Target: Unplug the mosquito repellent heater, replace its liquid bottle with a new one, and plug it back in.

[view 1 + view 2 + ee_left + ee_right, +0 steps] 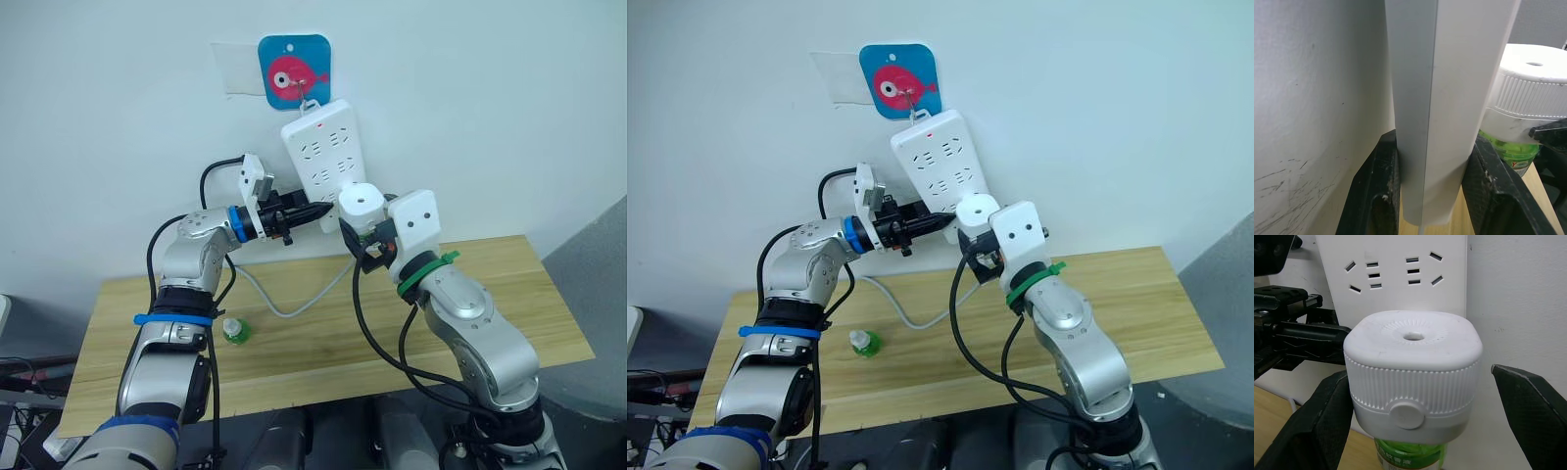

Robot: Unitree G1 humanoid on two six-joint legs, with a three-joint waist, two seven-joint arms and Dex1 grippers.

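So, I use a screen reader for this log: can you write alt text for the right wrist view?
A white mosquito repellent heater with a green liquid bottle under it sits against a white power strip, between two spread black fingers. The left gripper reaches in to the strip's edge.

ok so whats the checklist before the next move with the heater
1. Strip steadied: ok, the left gripper jaws clamp its lower end.
2. Heater between the right gripper jaws: ok, one on each side.
3. Right jaws closed on the heater: not ok, one finger stands apart from it.
4. Bottle fitted in the heater: ok, green under its base.
5. Plug seated in the strip: cannot tell, hidden behind the heater.
6. Other bottle out of the way: ok, upright on the table.
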